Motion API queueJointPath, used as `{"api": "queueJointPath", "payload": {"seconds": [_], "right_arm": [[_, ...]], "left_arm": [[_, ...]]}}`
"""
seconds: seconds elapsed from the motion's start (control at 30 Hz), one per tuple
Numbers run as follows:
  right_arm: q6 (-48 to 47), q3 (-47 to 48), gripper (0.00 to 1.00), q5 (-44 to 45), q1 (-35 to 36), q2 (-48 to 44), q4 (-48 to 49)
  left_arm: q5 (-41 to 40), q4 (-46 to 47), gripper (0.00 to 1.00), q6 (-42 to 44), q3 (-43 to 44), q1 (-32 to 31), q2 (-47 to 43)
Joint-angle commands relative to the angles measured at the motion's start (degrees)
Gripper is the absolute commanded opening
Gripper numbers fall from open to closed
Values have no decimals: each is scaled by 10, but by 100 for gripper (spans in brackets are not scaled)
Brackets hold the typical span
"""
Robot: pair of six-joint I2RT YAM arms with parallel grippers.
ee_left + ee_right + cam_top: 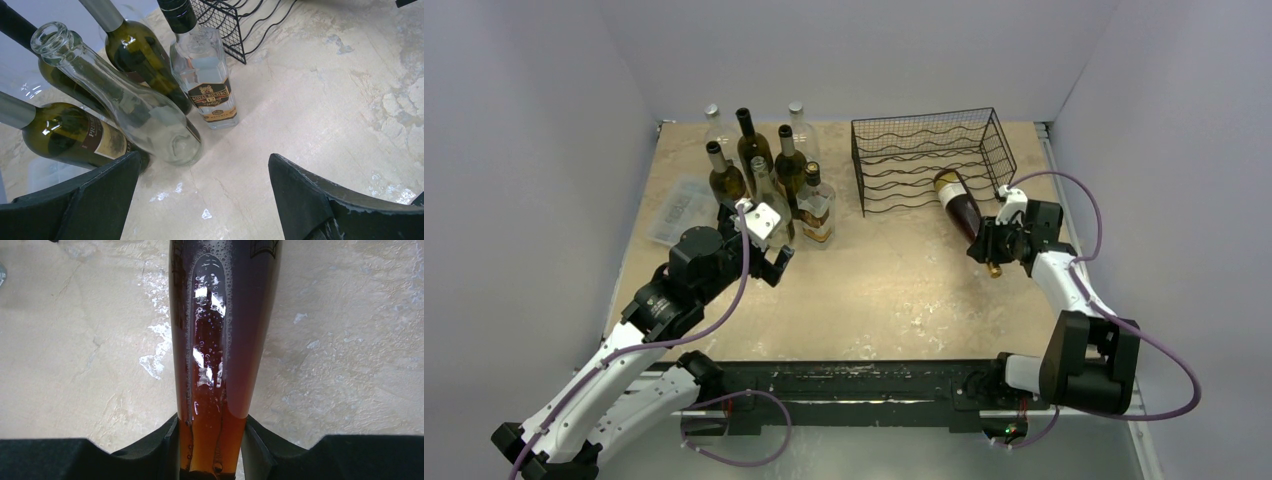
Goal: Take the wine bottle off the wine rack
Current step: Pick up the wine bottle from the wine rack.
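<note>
Pinched at the neck by the right gripper [987, 248] — dark brown glass wine bottle [961, 205], tilted, base just beside the black wire-mesh wine rack [924, 150] at its front right corner. Bare beige stone-look tabletop [894, 290] on the near side. Spread wide beside the cluster of standing glass bottles [764, 165] — left gripper [204, 159].

Wine bottle [960, 205] in right pincer [985, 246], at wine rack [924, 160] front

A: Where is the wine rack [929, 160]?
B: Standing at 1 o'clock in the top view. It's black wire mesh with wavy shelves.
A: And the wine bottle [962, 207]?
B: Dark amber glass with liquid inside, lying tilted. Its base is against the rack's front and its neck points to 5 o'clock, pinched by the right gripper [986, 245]
</note>
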Motion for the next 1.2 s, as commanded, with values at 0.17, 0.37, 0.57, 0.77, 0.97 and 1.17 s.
{"api": "queueJointPath", "payload": {"seconds": [0.17, 0.37, 0.57, 0.77, 0.97, 1.17], "right_arm": [[-33, 26, 0, -30, -3, -44, 23], [-43, 37, 0, -27, -3, -55, 6], [-54, 51, 0, -25, -3, -58, -13], [-62, 59, 0, -20, -3, -68, -26], [-67, 72, 0, -17, -3, -75, -47], [-76, 86, 0, -17, -2, -74, -72]], "left_arm": [[-3, 6, 100, 10, 8, 5, -2], [-3, 5, 100, 10, 8, 5, -1], [-2, 5, 100, 10, 8, 5, -1], [-2, 5, 100, 10, 8, 4, -1], [-2, 5, 100, 10, 8, 4, 0], [-2, 4, 100, 10, 9, 5, 1]]}}
